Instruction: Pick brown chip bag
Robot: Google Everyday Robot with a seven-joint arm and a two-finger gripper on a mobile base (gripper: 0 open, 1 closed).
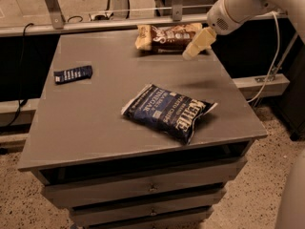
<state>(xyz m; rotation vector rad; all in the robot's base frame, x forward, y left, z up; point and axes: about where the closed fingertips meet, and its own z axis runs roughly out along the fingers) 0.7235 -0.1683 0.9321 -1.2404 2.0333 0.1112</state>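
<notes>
Three packets lie on the grey drawer cabinet [109, 142]: the brown chip bag [164, 36] flat at the far edge, a dark blue chip bag [169, 111] near the front, and a small dark blue packet [72, 73] at the left. The gripper [196, 45] hangs over the brown bag's right end, pointing down and to the left. Whether it is open or closed, or touching the bag, cannot be told.

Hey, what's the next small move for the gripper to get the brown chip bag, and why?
Probably shift the gripper toward the middle of the brown chip bag, then lower it. The gripper is by the bag's right end rather than over its centre, and the bag lies flat near the back edge of the table.
</notes>
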